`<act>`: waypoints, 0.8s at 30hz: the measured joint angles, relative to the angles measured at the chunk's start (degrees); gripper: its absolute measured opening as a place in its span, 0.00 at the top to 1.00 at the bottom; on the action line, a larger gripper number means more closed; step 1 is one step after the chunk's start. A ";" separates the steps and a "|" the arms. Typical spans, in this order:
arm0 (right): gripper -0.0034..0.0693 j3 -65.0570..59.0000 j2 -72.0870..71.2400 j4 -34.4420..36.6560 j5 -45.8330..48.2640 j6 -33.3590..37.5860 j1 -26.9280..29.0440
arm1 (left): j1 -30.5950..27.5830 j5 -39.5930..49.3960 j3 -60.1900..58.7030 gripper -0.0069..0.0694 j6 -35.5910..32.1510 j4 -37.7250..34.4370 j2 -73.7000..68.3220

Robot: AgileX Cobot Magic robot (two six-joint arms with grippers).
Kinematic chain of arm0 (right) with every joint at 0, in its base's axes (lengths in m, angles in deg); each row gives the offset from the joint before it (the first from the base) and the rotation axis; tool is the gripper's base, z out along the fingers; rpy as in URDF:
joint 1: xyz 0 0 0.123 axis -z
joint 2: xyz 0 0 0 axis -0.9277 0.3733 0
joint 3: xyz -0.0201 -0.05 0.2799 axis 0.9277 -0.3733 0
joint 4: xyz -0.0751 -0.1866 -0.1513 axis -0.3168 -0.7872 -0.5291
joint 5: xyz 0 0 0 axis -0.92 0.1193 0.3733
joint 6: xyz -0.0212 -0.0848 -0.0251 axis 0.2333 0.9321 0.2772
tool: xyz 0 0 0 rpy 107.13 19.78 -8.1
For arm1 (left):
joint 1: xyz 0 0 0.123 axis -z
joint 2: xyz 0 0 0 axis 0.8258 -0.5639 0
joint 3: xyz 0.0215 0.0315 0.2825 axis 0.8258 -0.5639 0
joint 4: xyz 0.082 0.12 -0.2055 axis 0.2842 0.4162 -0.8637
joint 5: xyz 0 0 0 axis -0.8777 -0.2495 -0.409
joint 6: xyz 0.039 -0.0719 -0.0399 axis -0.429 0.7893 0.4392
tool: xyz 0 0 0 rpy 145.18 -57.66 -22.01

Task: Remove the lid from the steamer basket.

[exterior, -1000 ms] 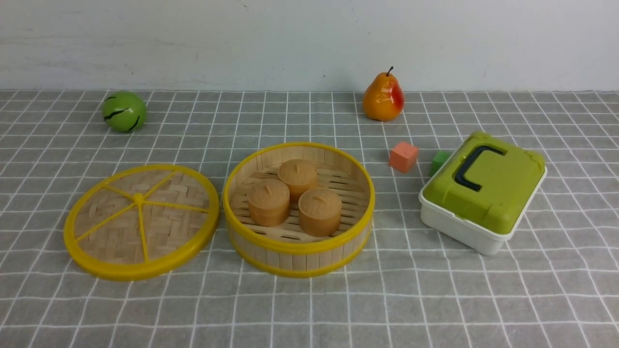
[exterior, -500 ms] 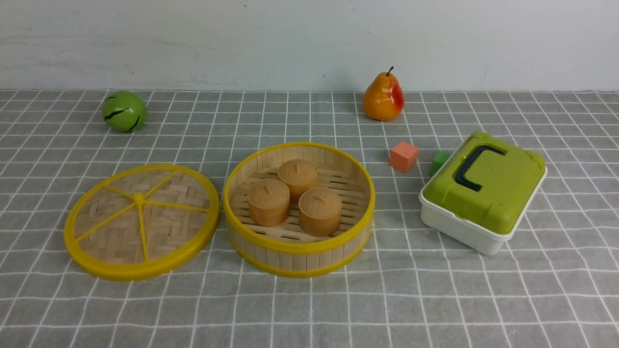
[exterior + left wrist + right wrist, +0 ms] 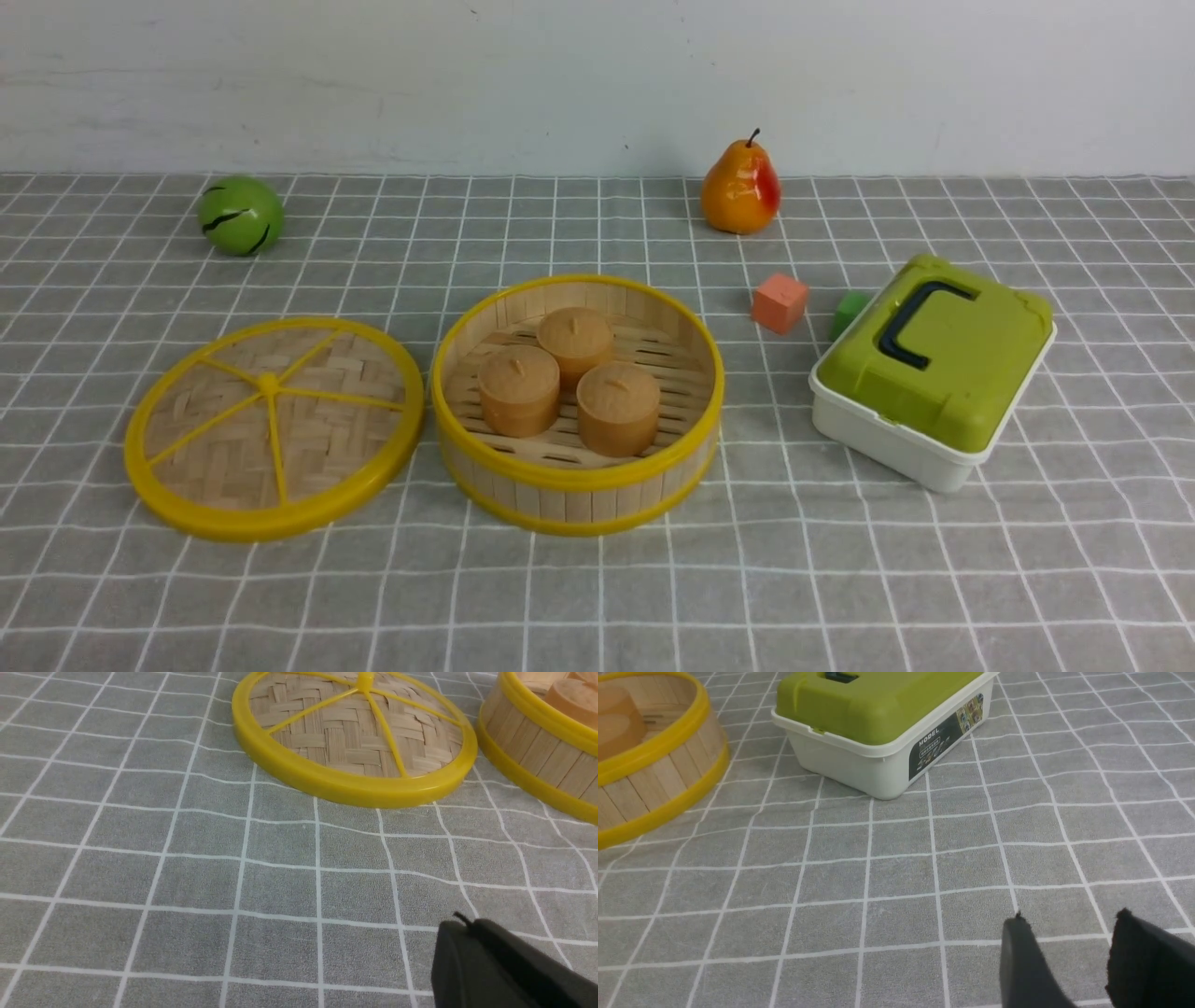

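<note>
The lid (image 3: 273,427), a woven bamboo disc with yellow rim and spokes, lies flat on the cloth just left of the steamer basket (image 3: 576,467). The basket stands uncovered and holds three tan bun-shaped pieces (image 3: 577,345). The lid also shows in the left wrist view (image 3: 355,742), with the basket's wall (image 3: 537,751) beside it. My left gripper (image 3: 460,926) is shut and empty, low over bare cloth, well short of the lid. My right gripper (image 3: 1069,921) is open and empty over bare cloth; the basket's wall (image 3: 654,774) lies far off. Neither gripper shows in the front view.
A white box with a green lid and dark handle (image 3: 934,369) stands right of the basket, also in the right wrist view (image 3: 882,723). An orange cube (image 3: 779,301) and a green cube (image 3: 848,311) lie behind it. A pear (image 3: 739,189) and a green ball (image 3: 239,216) stand near the back wall.
</note>
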 joint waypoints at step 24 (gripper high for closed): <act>0.62 0.00 0.00 0.00 0.00 0.00 0.00 | 0.00 0.00 0.00 0.89 0.00 0.00 0.00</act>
